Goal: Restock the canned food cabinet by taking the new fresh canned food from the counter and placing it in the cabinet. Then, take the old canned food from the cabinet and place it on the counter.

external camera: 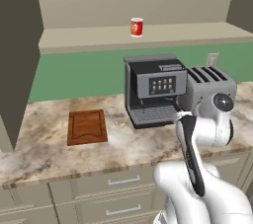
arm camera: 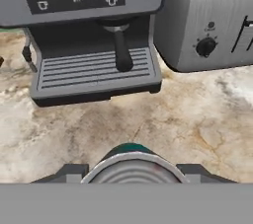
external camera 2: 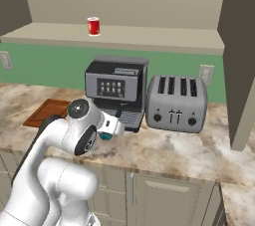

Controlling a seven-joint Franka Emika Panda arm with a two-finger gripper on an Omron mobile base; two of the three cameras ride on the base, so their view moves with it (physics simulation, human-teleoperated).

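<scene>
The new fresh canned food (arm camera: pixel 132 165), a teal can with a grey metal lid, sits between my gripper's (arm camera: pixel 132 172) dark fingers (arm camera: pixel 69 171), which are shut on its sides. In the right base view a sliver of the teal can (external camera 2: pixel 105 137) shows under the hand (external camera 2: pixel 112 126), low over the counter (external camera 2: pixel 189 150) in front of the coffee machine. The old canned food (external camera: pixel 137 27) (external camera 2: pixel 93 26), red with white bands, stands upright on the cabinet's shelf floor (external camera: pixel 89 38) (external camera 2: pixel 149 36), well above and behind the gripper.
A dark coffee machine (external camera: pixel 154 89) (external camera 2: pixel 117 90) (arm camera: pixel 89 30) and a grey toaster (external camera 2: pixel 177 103) (arm camera: pixel 207 16) stand side by side at the back of the counter. A wooden cutting board (external camera: pixel 87 127) lies to the left. Drawers (external camera: pixel 123 181) run below the counter edge.
</scene>
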